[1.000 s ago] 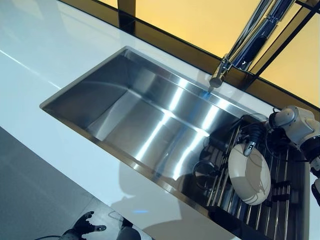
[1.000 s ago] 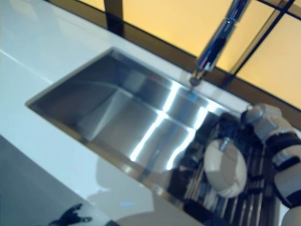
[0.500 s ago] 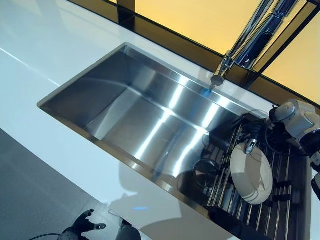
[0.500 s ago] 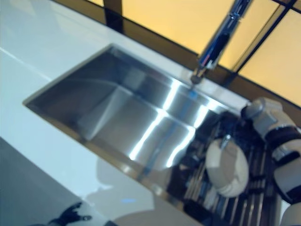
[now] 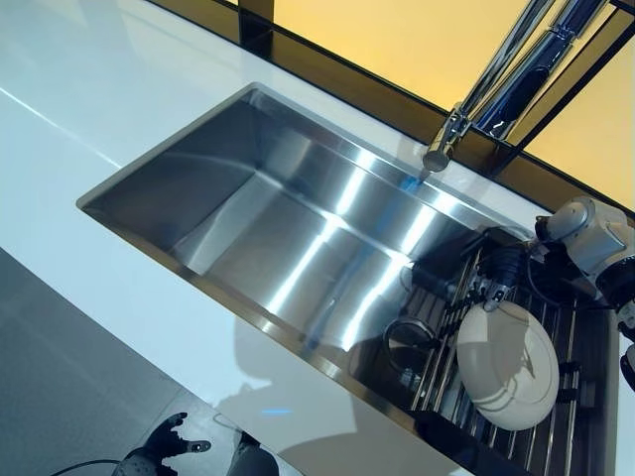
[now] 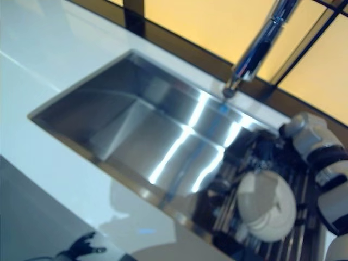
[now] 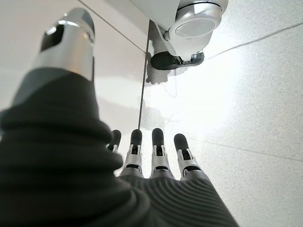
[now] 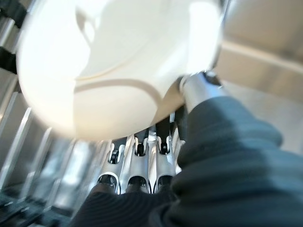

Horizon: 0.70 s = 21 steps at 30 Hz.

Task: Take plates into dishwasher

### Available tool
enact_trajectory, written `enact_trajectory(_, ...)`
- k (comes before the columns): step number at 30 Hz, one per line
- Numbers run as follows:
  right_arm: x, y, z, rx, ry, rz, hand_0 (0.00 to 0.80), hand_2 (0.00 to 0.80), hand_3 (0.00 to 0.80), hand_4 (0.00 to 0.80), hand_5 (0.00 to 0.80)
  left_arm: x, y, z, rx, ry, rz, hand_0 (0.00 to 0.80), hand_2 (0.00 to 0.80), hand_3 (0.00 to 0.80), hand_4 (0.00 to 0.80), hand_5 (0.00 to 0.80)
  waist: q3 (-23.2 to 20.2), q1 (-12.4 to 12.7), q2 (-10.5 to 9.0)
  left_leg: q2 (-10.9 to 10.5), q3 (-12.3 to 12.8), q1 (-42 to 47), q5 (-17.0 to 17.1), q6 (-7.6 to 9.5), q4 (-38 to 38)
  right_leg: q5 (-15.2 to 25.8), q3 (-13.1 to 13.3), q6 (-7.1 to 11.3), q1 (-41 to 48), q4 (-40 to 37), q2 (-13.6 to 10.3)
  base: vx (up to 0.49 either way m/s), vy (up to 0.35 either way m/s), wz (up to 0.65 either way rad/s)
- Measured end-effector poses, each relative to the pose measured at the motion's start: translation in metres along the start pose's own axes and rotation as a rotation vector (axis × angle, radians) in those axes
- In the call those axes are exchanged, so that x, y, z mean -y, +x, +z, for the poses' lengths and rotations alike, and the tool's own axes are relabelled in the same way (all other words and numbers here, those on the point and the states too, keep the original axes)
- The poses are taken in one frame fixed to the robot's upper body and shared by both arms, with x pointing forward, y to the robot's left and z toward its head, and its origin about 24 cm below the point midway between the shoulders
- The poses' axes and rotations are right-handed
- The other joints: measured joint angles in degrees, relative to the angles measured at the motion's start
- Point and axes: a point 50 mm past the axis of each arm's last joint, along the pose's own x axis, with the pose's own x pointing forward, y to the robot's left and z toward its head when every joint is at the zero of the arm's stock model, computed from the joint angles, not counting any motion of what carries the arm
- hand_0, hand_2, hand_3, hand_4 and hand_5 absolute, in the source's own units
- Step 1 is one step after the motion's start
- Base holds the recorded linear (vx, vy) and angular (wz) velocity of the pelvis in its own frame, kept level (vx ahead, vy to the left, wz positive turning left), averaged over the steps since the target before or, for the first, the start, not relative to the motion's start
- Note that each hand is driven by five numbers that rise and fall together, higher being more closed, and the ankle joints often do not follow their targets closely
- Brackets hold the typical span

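Since tilted upright, plate [image 5: 509, 366] now flatter.

The plate [image 5: 508, 365] is plain cream-white, without pattern, at 4 o'clock in the head views. The rack [image 5: 566, 416] under it is a run of silver bars on black. The sink [image 5: 288, 228] is brushed silver steel with bright streaks. The desk [image 5: 79, 89] around it is glossy white. The tap [image 5: 496, 79] at 1 o'clock is shiny chrome. The right hand [image 8: 142, 165] has silver fingers [image 8: 137, 163] and a dark ribbed cover; the left hand [image 7: 156, 161] has the same, its fingers dark-tipped. The floor [image 7: 246, 94] is pale speckled grey.
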Motion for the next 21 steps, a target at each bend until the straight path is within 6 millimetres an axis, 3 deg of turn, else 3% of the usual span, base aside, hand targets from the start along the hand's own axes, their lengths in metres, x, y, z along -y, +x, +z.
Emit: enact_trajectory(21,-0.0034,0.0074,0.0015,0.039,-0.001,-0.007,0.800,0.800,0.800,0.800,0.800,-0.0001,-0.0002,0.0007,0.004,0.011,-0.008,0.000,0.000,0.000,0.000,0.000,-0.23,0.08,-0.36,-0.16,-0.55,1.07,0.02,0.01,-0.27,0.09,-0.11,-0.06,0.99,0.00,-0.12,-0.008,0.019,0.01)
